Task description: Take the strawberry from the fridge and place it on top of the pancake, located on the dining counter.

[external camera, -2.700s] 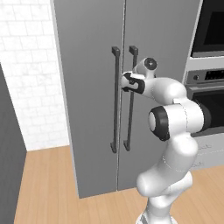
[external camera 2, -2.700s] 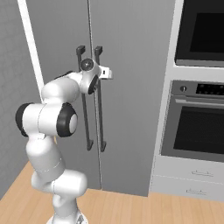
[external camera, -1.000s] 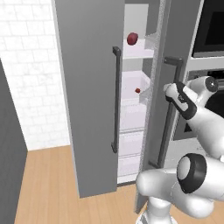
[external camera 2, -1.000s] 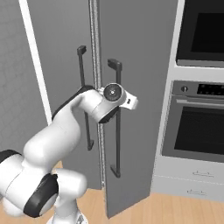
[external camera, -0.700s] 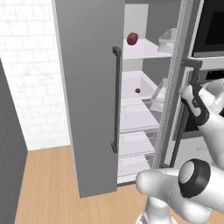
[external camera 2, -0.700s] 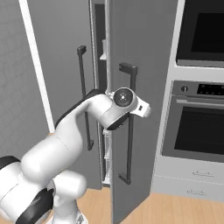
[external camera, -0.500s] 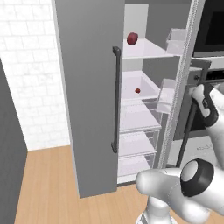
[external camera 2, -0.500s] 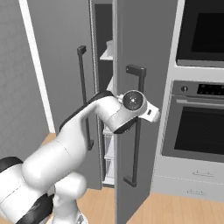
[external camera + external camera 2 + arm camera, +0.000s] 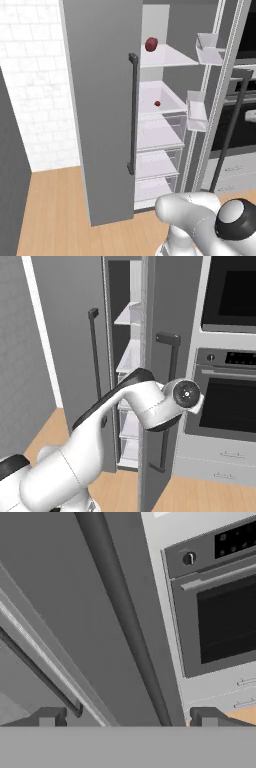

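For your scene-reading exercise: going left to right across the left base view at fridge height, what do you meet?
Brick wall → closed door → its handle → strawberry → door bin → open door's handle.

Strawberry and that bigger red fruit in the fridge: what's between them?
In the left base view, one white shelf separates them: the dark red fruit sits on it, the strawberry below.
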{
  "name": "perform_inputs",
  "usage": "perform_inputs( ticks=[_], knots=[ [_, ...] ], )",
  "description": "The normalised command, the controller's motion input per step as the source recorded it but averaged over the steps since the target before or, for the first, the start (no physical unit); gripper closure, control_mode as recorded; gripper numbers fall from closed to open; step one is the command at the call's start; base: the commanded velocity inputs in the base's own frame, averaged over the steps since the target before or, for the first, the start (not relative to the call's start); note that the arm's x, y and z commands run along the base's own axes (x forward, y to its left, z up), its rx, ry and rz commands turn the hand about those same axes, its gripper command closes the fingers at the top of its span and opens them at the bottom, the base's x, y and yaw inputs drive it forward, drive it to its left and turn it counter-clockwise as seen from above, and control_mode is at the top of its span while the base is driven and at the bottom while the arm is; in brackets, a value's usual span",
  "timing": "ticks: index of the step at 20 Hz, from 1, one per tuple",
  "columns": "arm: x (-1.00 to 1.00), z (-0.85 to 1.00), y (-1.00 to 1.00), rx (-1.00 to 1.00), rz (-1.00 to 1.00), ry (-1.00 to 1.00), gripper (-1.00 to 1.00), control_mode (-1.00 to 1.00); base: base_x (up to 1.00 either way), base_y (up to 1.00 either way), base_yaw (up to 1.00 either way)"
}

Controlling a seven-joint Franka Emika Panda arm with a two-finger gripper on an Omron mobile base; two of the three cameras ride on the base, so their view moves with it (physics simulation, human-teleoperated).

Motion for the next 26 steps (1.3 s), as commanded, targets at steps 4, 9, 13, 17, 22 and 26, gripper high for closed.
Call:
perform_inputs(
  ticks=[4, 9, 13, 17, 22, 26],
  knots=[
    [-0.97, 0.29, 0.38, -0.08, 0.09, 0.01, -1.0, -1.0, 0.0, 0.0, 0.0],
    [-0.37, 0.14, 1.0, -0.46, -0.07, 0.15, -1.0, -1.0, 0.0, 0.0, 0.0],
    [0.0, 0.0, 1.0, -0.61, -0.1, 0.24, -1.0, -1.0, 0.0, 0.0, 0.0],
    [0.18, -0.13, 1.0, -0.61, -0.12, 0.36, -1.0, -1.0, 0.0, 0.0, 0.0],
    [0.79, -0.02, 0.95, -0.56, -0.07, 0.18, -1.0, -1.0, 0.0, 0.0, 0.0],
    [0.99, -0.28, 0.28, -0.36, 0.02, 0.05, -1.0, -1.0, 0.0, 0.0, 0.0]
  ],
)
